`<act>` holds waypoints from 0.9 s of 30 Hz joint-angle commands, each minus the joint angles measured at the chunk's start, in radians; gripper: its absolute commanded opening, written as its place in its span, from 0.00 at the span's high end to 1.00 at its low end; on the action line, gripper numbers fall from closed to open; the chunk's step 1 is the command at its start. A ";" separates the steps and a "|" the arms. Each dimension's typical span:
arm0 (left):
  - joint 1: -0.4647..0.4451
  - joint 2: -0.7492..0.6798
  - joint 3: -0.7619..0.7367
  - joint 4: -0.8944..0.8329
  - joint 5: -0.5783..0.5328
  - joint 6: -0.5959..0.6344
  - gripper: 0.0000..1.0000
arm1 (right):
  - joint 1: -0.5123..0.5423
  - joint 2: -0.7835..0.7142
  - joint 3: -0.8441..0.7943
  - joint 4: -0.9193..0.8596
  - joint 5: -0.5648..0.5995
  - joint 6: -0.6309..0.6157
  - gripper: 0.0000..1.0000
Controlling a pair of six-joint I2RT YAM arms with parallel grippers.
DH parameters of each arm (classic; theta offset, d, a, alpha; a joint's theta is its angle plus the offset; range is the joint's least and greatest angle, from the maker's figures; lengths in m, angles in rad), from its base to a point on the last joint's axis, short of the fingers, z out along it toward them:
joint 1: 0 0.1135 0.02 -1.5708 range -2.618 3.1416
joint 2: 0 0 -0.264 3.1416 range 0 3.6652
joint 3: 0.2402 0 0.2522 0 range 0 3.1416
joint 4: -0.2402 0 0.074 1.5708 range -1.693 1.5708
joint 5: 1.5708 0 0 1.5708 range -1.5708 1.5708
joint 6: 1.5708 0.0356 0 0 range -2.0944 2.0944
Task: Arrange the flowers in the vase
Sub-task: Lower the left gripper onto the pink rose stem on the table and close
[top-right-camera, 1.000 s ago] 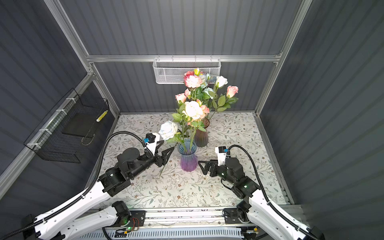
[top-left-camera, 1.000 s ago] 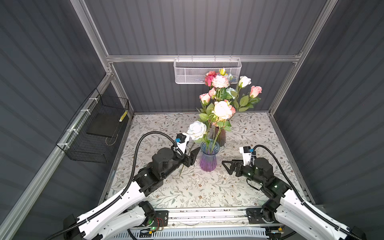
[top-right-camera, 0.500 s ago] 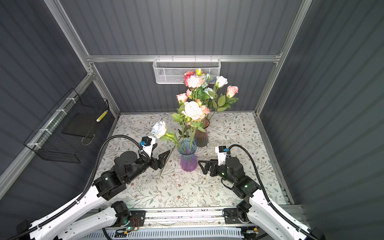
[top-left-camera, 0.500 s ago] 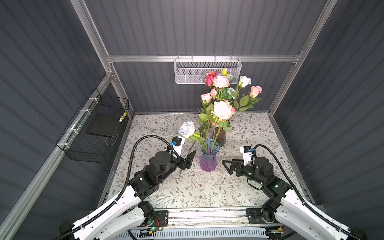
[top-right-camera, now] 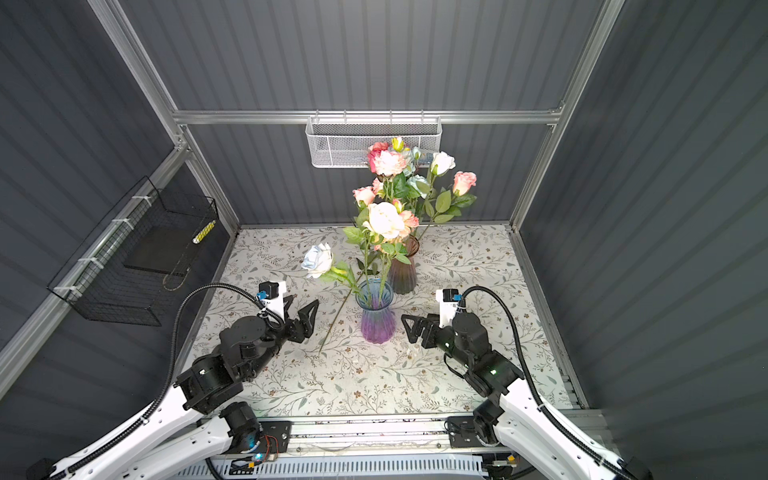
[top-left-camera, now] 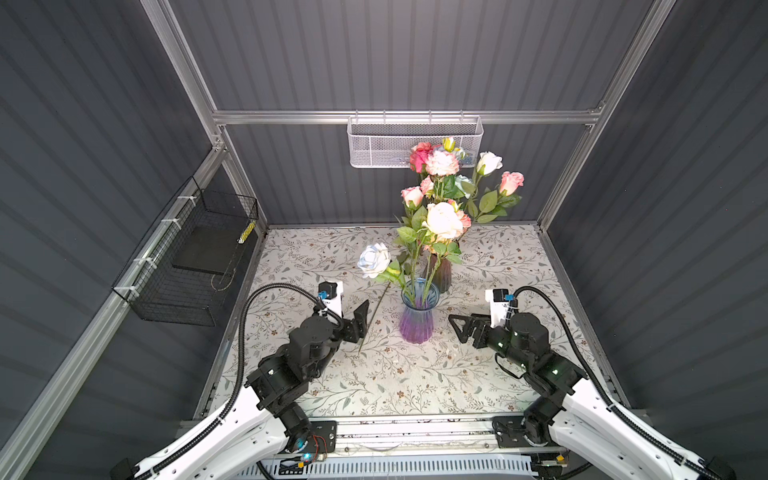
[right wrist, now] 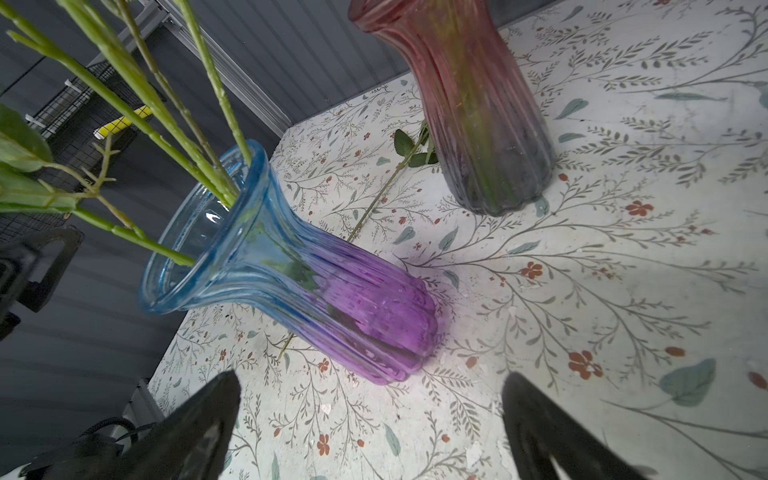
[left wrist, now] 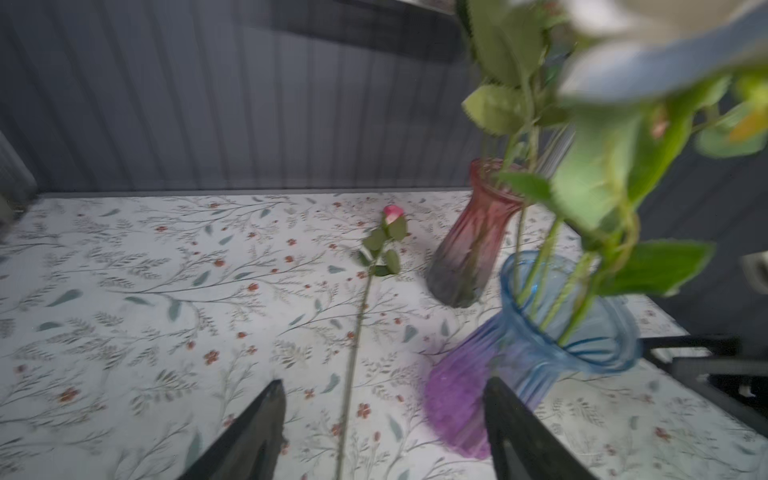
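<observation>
In both top views the flowers (top-left-camera: 442, 220) rise from two fluted glass vases; a pale blue bloom (top-left-camera: 374, 259) leans toward 10 o'clock from the blue-to-purple vase (top-left-camera: 417, 320).

Left wrist: the left end effector (left wrist: 384, 382) gapes empty above a thin loose stem (left wrist: 360, 303) lying on the leaf-printed surface (left wrist: 124, 291).

Right wrist: the right end effector (right wrist: 372, 376) is spread wide and empty.

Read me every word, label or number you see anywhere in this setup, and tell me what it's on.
No text can be read anywhere.
Yellow strip in the black basket: marks too small to read.
Blue vase, red vase, cloth: no lettering shows.
</observation>
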 commanded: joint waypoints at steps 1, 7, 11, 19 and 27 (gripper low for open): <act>-0.002 0.016 -0.074 -0.054 -0.202 -0.163 0.53 | 0.000 0.010 0.021 0.001 0.035 -0.034 0.01; 0.047 0.327 0.034 -0.008 -0.103 -0.109 0.44 | -0.003 0.024 0.020 -0.011 0.036 -0.056 0.01; 0.266 0.575 0.129 0.059 0.284 -0.080 0.42 | -0.005 0.022 0.011 -0.016 0.032 -0.064 0.01; 0.342 1.051 0.556 -0.117 0.585 0.125 0.34 | -0.015 0.014 -0.008 -0.032 0.035 -0.085 0.03; 0.341 1.301 0.745 -0.207 0.531 0.161 0.48 | -0.023 0.010 -0.028 -0.056 0.043 -0.096 0.03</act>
